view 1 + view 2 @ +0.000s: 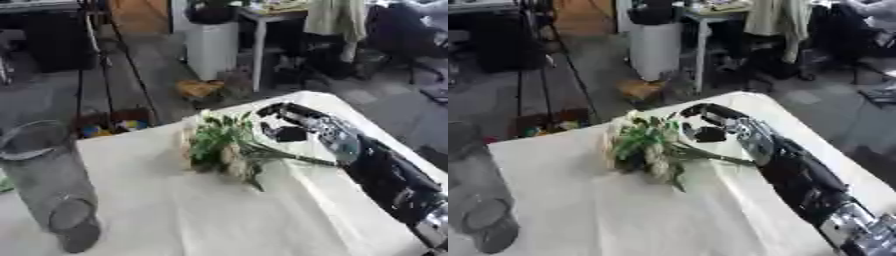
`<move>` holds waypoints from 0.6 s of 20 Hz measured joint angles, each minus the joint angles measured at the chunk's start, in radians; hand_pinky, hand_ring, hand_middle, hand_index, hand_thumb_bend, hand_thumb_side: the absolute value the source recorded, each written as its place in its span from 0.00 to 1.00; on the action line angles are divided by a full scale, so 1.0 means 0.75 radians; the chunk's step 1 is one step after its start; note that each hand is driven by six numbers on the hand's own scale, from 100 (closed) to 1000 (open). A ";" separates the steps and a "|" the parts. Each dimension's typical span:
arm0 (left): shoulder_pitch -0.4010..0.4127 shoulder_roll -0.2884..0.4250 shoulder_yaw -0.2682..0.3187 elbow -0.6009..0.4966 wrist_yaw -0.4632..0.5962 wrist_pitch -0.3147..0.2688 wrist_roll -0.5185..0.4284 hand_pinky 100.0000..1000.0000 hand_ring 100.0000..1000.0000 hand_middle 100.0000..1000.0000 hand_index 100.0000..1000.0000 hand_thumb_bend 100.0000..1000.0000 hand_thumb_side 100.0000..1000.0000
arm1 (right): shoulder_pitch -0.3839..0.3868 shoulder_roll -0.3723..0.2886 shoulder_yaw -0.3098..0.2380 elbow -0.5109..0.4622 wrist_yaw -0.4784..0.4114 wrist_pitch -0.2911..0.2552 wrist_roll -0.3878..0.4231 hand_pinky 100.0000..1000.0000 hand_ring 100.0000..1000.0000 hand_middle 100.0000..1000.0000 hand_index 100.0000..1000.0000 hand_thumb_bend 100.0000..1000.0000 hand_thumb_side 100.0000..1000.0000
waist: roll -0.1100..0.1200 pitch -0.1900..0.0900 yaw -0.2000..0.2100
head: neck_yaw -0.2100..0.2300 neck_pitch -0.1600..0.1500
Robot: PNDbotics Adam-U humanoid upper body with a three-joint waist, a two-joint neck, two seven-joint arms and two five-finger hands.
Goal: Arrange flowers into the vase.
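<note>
Black right hand reaching in from the near right across the white cloth-covered table, fingers curled at the far right part of the tabletop. Hard to tell whether those fingers actually close on anything: a thin green stem runs back from the bunch toward the wrist and passes just beside or under the palm, but the contact itself is not clear. Bunch of green-leaved flowers with pale cream blooms lying on its side on the cloth, just left of the hand, leafy heads pointing left and stems trailing right. Tall clear glass cylinder vase standing at the near left edge of the table, well apart from both the bunch and the hand. Left hand not seen in either view.
</note>
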 measured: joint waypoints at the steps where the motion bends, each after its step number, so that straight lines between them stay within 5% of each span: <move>1: 0.000 0.000 0.000 0.000 0.000 0.000 0.000 0.71 0.65 0.64 0.72 1.00 0.77 | 0.000 0.000 0.000 0.000 0.000 -0.001 0.004 0.86 0.92 0.82 0.92 0.00 0.60 | 0.000 0.000 0.000 | 0.000 0.000; 5: 0.000 0.000 0.000 0.000 0.000 0.000 0.000 0.71 0.65 0.64 0.72 1.00 0.77 | 0.000 0.001 0.001 -0.001 0.002 -0.007 0.031 0.87 0.92 0.81 0.91 0.00 0.42 | -0.001 0.001 -0.001 | -0.001 0.000; 12: 0.000 -0.001 0.000 0.007 0.000 0.001 -0.001 0.71 0.65 0.64 0.72 1.00 0.77 | 0.008 0.001 0.001 -0.001 0.021 -0.013 0.097 0.87 0.92 0.81 0.91 0.00 0.40 | -0.001 0.001 -0.007 | -0.002 0.000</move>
